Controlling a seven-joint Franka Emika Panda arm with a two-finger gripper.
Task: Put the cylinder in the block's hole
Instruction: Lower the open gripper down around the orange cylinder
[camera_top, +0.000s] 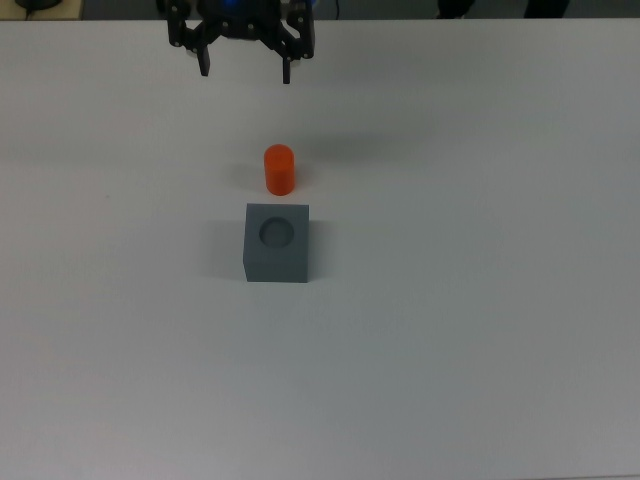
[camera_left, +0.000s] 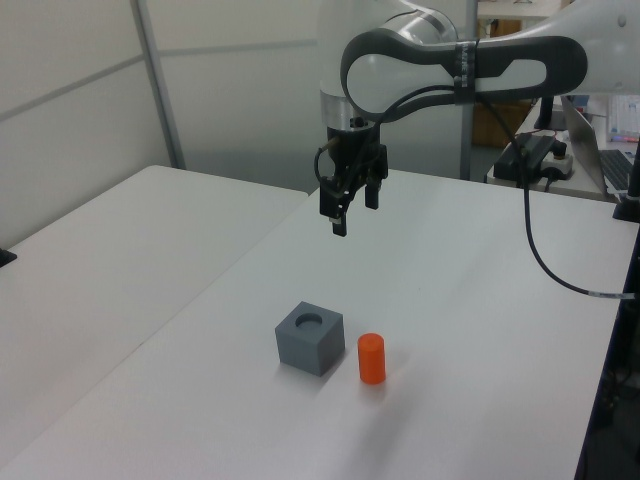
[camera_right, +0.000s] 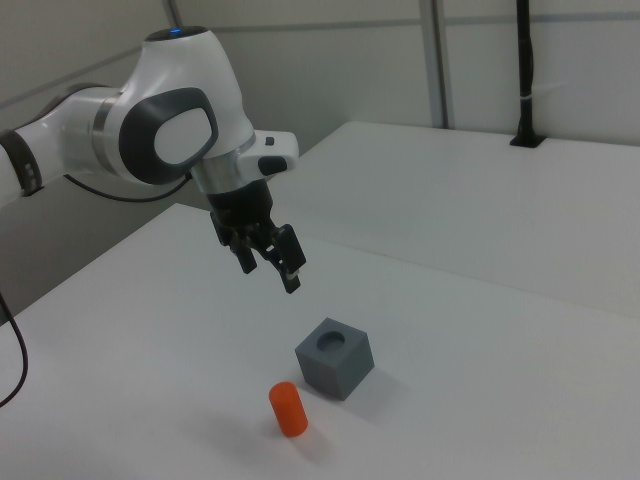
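The orange cylinder (camera_top: 279, 169) stands upright on the white table, just beside the dark grey block (camera_top: 277, 242) and apart from it. The block's round hole faces up with nothing in it. In the left view the cylinder (camera_left: 371, 358) is to the right of the block (camera_left: 310, 338); in the right view the cylinder (camera_right: 289, 409) is nearer the camera than the block (camera_right: 335, 358). My gripper (camera_top: 246, 72) hangs open and holds nothing, high above the table and well away from both. It also shows in the left view (camera_left: 352, 212) and the right view (camera_right: 268, 272).
The white table (camera_top: 480, 330) stretches wide around the two objects. A second white table (camera_left: 90, 250) adjoins it on the left view's left. A black cable (camera_left: 545, 260) hangs from the arm, and a laptop (camera_left: 610, 150) sits at the left view's right edge.
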